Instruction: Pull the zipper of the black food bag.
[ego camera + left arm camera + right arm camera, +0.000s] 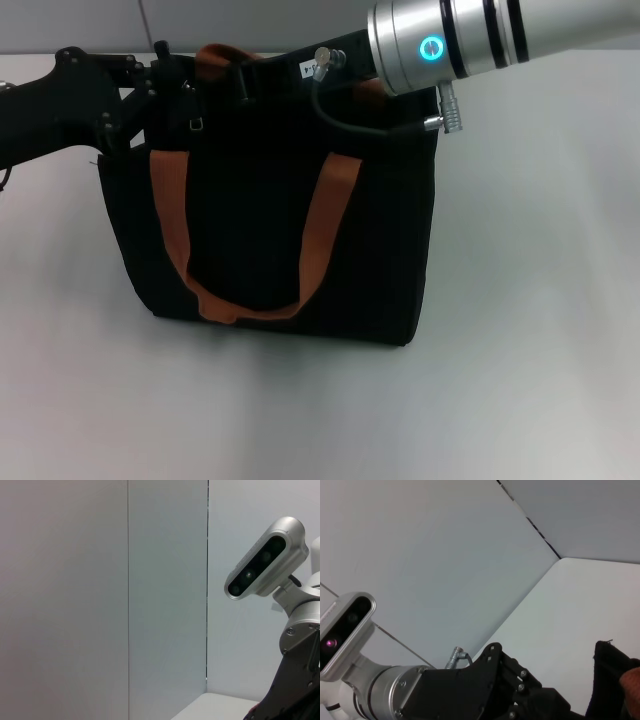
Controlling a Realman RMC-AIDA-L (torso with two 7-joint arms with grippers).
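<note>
Bag (270,240) stands upright on the desk (520,380), near handle (255,300) draped down its front face. Both arms are in at the top edge, tips together near its left end.

Left end effector (185,80): black, reaching in w/ its tip at the bag's left top corner, just beside the far handle (220,52). Looks to be on or touching the rim there, and it's clenched, but black on black, so can't tell if it's grasping fabric. A small silver bit (198,125) hangs right below its tip; could be the zipper pull, not sure. Zip line itself isn't distinguishable from the head view.

Right end effector (245,80): arm comes over the bag's right top corner, tip lying along the top edge close to the left one, the two nearly meeting. Fingers hidden against the bag; can't tell its state.

Wrist views no help: mostly wall, the other arm's body and camera, and a sliver of bag corner (610,680).

Step, my guess: early, getting hold, one side bracing the bag, the other finding the pull. No sign of zip travel I can judge.

Next calls for: confirmed pinch on the pull, the other end effector holding the rim taut, then a straight draw along the top edge. Risks: snagging a handle, or dragging the soft bag across the desk.
</note>
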